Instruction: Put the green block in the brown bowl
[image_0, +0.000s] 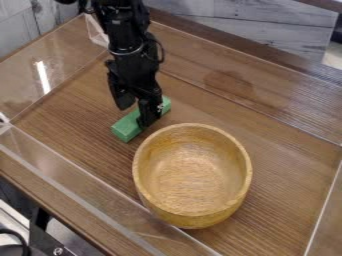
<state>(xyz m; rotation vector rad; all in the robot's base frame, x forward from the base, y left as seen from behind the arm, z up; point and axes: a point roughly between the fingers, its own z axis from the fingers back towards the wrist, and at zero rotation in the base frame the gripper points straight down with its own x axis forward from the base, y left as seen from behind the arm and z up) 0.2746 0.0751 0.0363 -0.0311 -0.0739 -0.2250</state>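
green block (132, 126): right under the hand, long axis slanting toward the bowl's far side
hand (138, 112): wide open, nothing gripped

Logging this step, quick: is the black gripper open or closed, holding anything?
Black gripper: open, fingers around the green rectangular block, grip not evident.

Your brown wooden tabletop (254, 85) carries the round light-brown wooden bowl (193, 176) and the green rectangular block (128, 127).

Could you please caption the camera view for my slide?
Open gripper at the green block, beside the brown bowl on the wooden table.
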